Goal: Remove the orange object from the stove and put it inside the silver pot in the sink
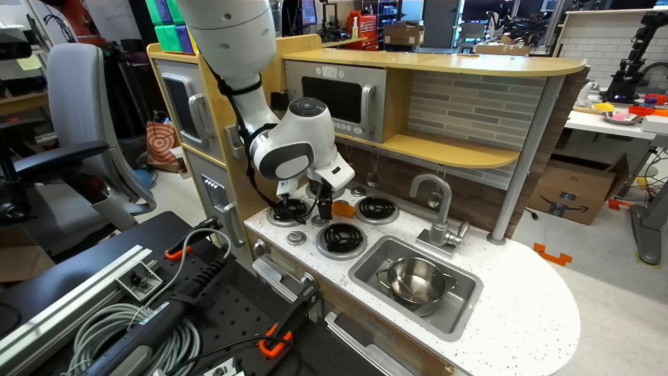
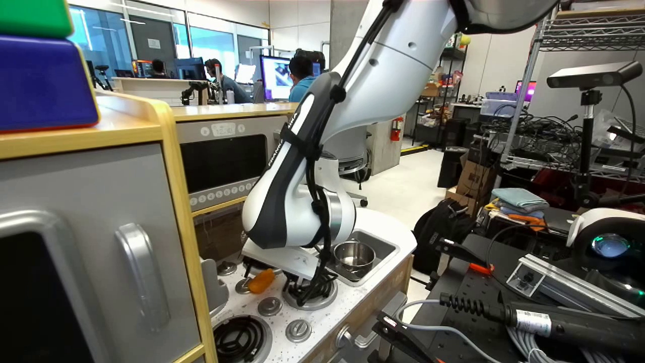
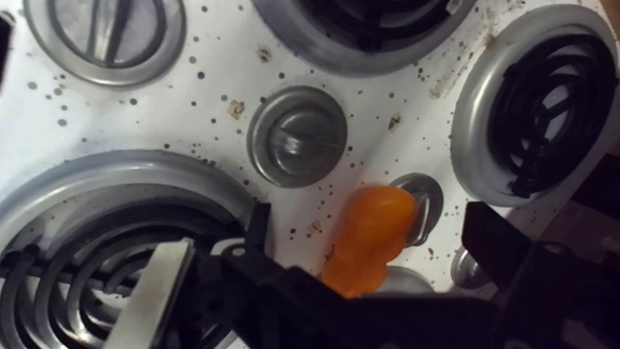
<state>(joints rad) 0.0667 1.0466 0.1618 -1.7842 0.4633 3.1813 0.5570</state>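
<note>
Arm [image 1: 295, 156] bent down over the square end of the speckled white toy-kitchen counter [image 1: 527, 303], low above the stove [image 1: 308, 253].

Gripper [image 3: 369, 220]: fingers spread apart in the wrist view, one on either side of the orange toy piece [image 3: 369, 238], white surface visible between it and each fingertip. Lower end of the piece meets the dark gripper body in that view; cannot tell whether they touch.

Piece lumpy, glossy, lying aslant on the stove. Four control knobs [image 2: 298, 330] run in a row from front edge to back edge; in the wrist view the piece partly covers the third knob [image 3: 432, 206] counted from the front.

Coil burners [image 1: 343, 240] flank the row: one near the front edge next to the sink [image 1: 462, 300], one near the back edge just beside the piece, one at the front corner of the square end.

Sink between stove and rounded end, one long side near the front edge; gooseneck faucet [image 1: 445, 211] on its back-edge side. Silver pot [image 1: 416, 284] upright in the sink in both exterior views, mouth up, nearer the front edge than the faucet, well apart from the orange toy piece.
</note>
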